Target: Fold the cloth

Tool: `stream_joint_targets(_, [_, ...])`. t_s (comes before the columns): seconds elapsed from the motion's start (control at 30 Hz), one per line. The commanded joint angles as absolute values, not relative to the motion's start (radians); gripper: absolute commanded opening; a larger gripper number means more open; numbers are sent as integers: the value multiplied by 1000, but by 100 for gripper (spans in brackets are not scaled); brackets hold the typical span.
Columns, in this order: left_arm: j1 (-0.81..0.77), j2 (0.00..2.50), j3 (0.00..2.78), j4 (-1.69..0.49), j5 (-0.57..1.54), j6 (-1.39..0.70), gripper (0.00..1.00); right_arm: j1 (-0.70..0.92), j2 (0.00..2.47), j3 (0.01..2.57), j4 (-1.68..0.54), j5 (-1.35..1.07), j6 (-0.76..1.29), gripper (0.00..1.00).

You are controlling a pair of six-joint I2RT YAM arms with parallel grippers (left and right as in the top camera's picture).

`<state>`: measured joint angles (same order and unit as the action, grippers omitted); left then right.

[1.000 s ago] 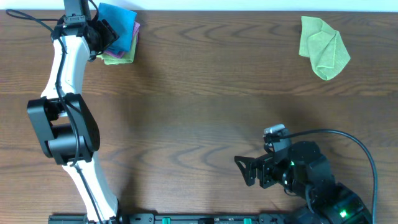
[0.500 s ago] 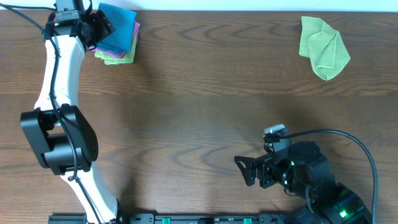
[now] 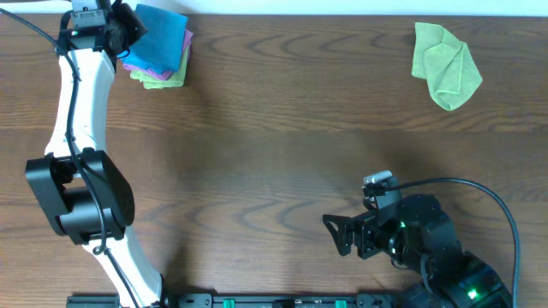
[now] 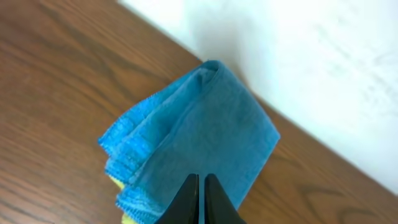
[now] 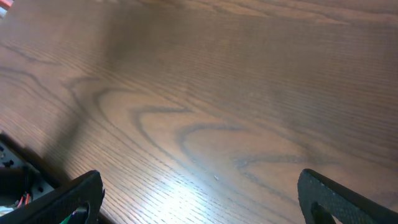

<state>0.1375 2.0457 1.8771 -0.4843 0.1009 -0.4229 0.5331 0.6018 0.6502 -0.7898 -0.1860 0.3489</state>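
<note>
Left arm has drawn back toward the far-left table corner, its pincer [image 4: 199,184] pressed together, empty, over the blue cloth [image 3: 164,38]. Soft, light and limp, the cloth lies folded on other cloths [image 3: 159,79]; a loose corner looks the best hold. Right pincer [image 3: 339,233] rests spread.

white left arm [image 3: 79,94] with black joints [image 3: 81,192], dark tapered fingers [image 4: 187,200].

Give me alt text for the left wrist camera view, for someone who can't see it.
A folded blue cloth lies on a wooden table near its far edge, with a sliver of yellow-green cloth showing beneath it. The left gripper, its fingers closed, pokes in from the bottom over the blue cloth.
</note>
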Motion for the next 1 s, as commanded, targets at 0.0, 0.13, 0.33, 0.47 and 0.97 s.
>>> stream_joint_targets(0.0, [142,2091,1871,-459,106,-443,6,529,602,643,-790,-183,359,99])
stream_joint_targets(0.13, [141,2153,1871,-410,128,-450,6,529,602,643,-790,-183,359,99])
stream_joint_targets(0.33, [141,2230,1871,-374,122,-453,6,529,602,643,-790,-183,359,99])
stream_joint_targets(0.47, [141,2265,1871,-361,120,-453,6,529,602,643,-791,-183,359,99])
stream_joint_targets(0.97, [140,2278,1871,-359,73,-452,6,529,602,643,-790,-183,359,99])
